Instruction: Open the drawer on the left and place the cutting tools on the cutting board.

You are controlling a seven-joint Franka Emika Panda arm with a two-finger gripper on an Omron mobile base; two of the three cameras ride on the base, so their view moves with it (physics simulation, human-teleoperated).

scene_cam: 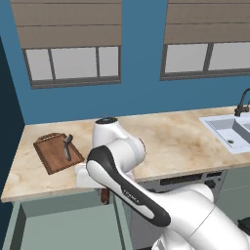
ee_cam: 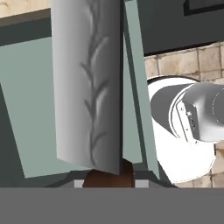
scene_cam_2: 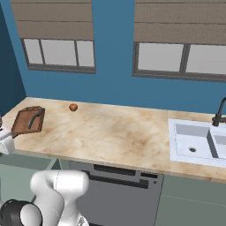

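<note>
Nearest, the gripper (scene_cam: 101,189) is clenched on a knife (ee_cam: 87,87); the upper arm hides most of the fingers, so the grasp shows mainly in the hand view, where the brown handle (ee_cam: 109,177) sits at the bottom edge and the grey blade with a leaf-like pattern runs up over the drawer (scene_cam: 63,224). In the left base view only a short brown piece of the knife hangs above the right end of the drawer. The drawer is pulled out, its sage inside bare where it can be seen, and its front is cut off by the frame. A small marking on the arm is too small to read. Just behind the drawer, on the counter (scene_cam: 176,141), lies the cutting board (scene_cam: 56,152) close to the left wall, with a dark tool (scene_cam: 67,146) on it, its shape hard to make out. Farther behind the drawer and to its right rests an orange ball (scene_cam_2: 73,107), well apart from the board, with wide bare counter between it and the sink (scene_cam_2: 198,141), which is cut off at the right.
</note>
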